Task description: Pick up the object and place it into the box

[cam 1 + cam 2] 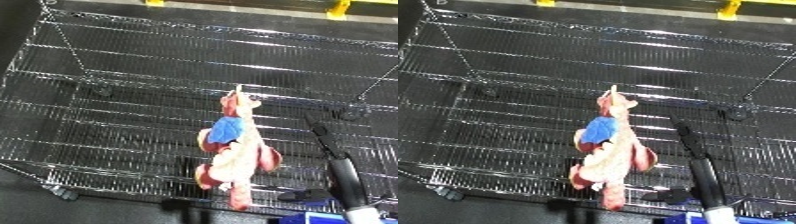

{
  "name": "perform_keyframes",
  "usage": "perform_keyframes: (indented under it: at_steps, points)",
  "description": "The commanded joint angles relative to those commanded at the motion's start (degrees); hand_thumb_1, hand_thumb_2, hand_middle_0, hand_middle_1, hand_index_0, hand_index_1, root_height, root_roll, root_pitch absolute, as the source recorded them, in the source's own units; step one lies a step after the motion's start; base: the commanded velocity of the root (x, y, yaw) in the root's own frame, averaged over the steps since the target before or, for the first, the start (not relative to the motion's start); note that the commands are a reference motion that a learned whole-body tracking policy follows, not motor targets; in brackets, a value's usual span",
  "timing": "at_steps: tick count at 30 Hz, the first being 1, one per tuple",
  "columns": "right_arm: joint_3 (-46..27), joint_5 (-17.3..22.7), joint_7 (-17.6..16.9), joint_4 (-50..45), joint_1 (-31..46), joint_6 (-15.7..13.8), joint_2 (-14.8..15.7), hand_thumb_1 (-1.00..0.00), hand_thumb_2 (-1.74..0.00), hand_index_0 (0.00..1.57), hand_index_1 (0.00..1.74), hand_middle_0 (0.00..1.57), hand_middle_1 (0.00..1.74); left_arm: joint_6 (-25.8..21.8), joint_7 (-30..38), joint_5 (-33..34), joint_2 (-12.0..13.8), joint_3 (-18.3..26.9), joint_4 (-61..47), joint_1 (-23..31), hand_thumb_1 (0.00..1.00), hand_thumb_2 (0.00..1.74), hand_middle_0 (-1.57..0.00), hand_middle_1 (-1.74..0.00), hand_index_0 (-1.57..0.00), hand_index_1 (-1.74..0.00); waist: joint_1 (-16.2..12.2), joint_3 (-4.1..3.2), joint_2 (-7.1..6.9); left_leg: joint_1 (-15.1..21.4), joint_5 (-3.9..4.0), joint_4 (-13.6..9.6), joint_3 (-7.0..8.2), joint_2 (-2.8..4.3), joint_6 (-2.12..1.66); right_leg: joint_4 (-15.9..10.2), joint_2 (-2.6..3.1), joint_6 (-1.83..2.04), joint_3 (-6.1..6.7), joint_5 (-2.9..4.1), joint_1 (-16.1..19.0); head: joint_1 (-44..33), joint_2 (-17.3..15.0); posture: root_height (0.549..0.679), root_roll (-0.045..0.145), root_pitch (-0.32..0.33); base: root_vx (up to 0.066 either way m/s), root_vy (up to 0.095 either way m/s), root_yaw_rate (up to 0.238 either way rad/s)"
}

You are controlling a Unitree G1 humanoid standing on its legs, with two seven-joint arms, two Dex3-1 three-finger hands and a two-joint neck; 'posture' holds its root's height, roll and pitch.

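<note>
One pink and cream plush toy with a blue patch (233, 152) lies lengthwise in the centre-right of the frame, inside the large silver wire-mesh bin (107, 75) that fills my view. At lower right, a black finger of my right hand (322, 136) extends straight, touching nothing, just beside the toy. The hand's palm is in view, and my left hand stays unseen. Yellow fixtures (338, 7) edge the top.
</note>
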Motion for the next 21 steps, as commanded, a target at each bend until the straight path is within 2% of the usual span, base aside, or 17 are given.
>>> perform_keyframes:
  at_steps: [9,14,18,21]
  points:
    - [2.4,-1.3,0.9,1.2,-2.5,0.5,-1.5,0.0,0.0,0.0,0.0,0.0,0.0,-0.3,-0.3,-0.1,0.4,-0.4,0.0,0.1,1.0,1.74,-1.57,-1.74,-1.57,-1.74,0.5,0.05,0.27,-0.2,0.19,-0.1,-0.17,-0.14,-0.04,-0.1,-0.15,-0.05,-0.04,0.32,-0.1,1.3,-1.7,0.637,0.037,-0.169,-0.001,0.004,0.011]
    - [6.8,-2.8,1.9,5.0,-8.8,0.9,-5.6,0.0,0.0,0.0,0.0,0.0,0.0,-0.7,-0.7,-0.6,1.1,-1.2,0.0,0.4,1.0,1.74,-1.57,-1.74,-1.57,-1.74,1.6,0.16,0.46,-0.5,0.35,0.1,-0.44,-0.32,-0.1,-0.1,-0.25,-0.05,-0.09,0.64,-0.3,3.2,-2.8,0.636,0.036,-0.17,-0.001,0.0,0.024]
    - [11.7,-3.8,2.7,9.0,-15.4,1.4,-9.8,0.0,0.0,0.0,0.0,0.0,0.0,-1.0,-1.1,-1.6,2.0,-2.3,-0.3,1.0,1.0,1.74,-1.57,-1.74,-1.57,-1.74,2.7,0.22,0.62,-0.8,0.47,0.2,-0.67,-0.39,-0.26,-0.1,-0.39,0.03,-0.24,0.97,-0.5,4.6,-3.5,0.636,0.035,-0.17,0.002,-0.001,0.025]
    - [15.3,-4.3,3.3,11.9,-19.6,1.7,-11.9,0.0,0.0,0.0,0.0,0.0,0.0,-1.2,-1.5,-2.2,2.8,-3.1,-0.6,1.3,1.0,1.74,-1.57,-1.74,-1.57,-1.74,3.5,0.39,0.76,-1.0,0.53,0.4,-0.91,-0.47,-0.37,-0.1,-0.48,0.09,-0.36,1.12,-0.6,5.4,-3.8,0.636,0.035,-0.169,0.001,-0.001,0.031]
